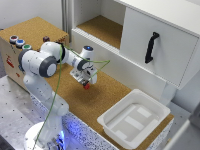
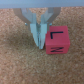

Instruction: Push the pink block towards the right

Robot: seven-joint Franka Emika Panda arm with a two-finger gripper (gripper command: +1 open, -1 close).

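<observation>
Pincer [image 2: 37, 42] nearly closed, empty, touching pink block [image 2: 55, 41] on cork table [image 2: 20, 67].
Off-centre contact could spin the block or let the fingers slip past it.

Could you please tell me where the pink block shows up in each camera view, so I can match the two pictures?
Exterior view: the pink block is a tiny reddish speck on the cork surface, directly under the end effector, near the picture's middle.
Wrist view: the pink block sits right of centre, with black markings on its faces, right beside the fingertips.
Shared landmark: the end effector against the block, over cork.
</observation>
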